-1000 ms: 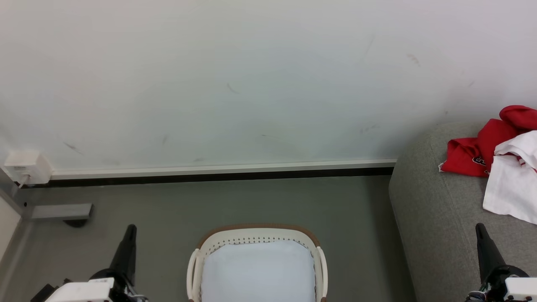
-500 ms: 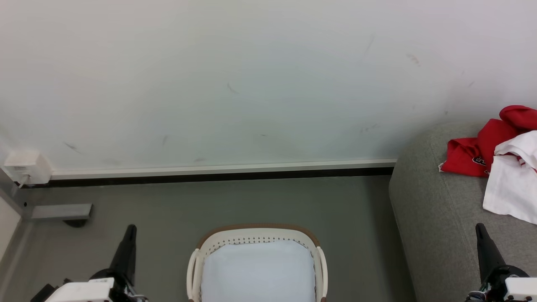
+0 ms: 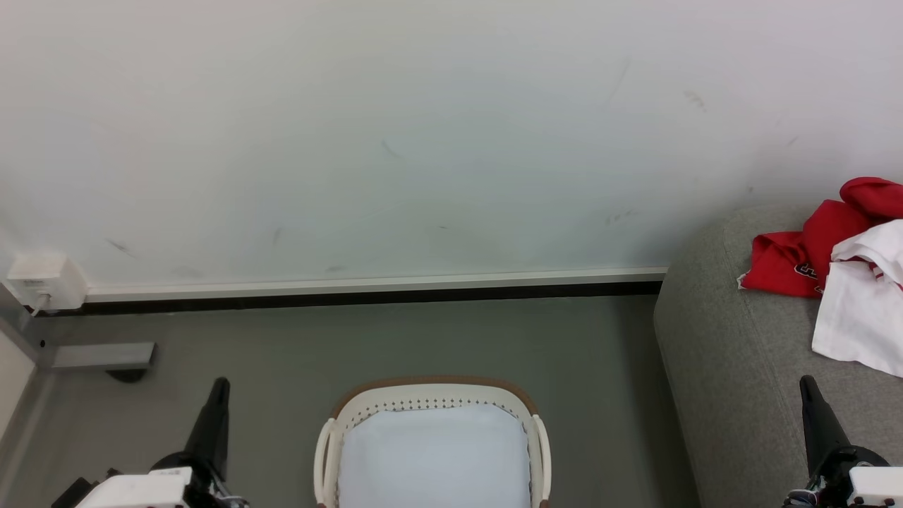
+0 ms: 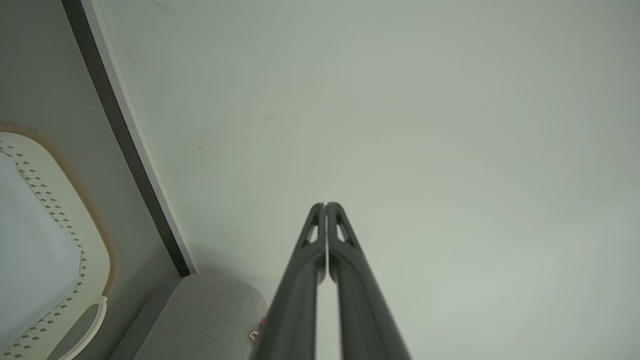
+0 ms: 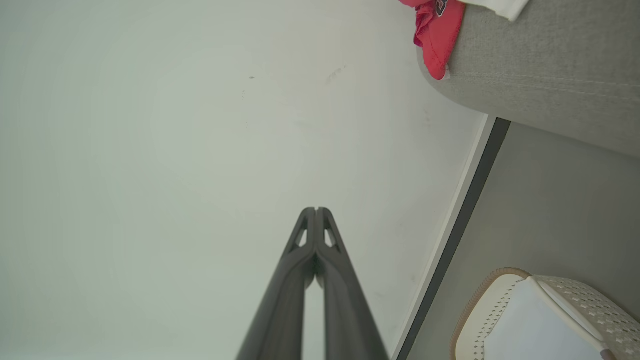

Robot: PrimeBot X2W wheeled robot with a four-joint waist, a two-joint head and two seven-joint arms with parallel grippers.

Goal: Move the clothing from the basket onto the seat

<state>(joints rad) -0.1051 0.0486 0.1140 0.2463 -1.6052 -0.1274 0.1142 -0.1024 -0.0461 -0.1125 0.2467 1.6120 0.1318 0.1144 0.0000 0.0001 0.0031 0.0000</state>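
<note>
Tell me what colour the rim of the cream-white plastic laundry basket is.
Brown rim, best seen in the head view.

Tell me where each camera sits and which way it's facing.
Head view: on the robot's head, looking forward and down at the basket, seat and wall; left gripper and right gripper show, shut.
Left wrist view: on the left wrist, facing the wall along its shut fingers.
Right wrist view: on the right wrist, facing the wall along its shut fingers, clothing at top.
Shared: all three catch the basket and seat.
</note>
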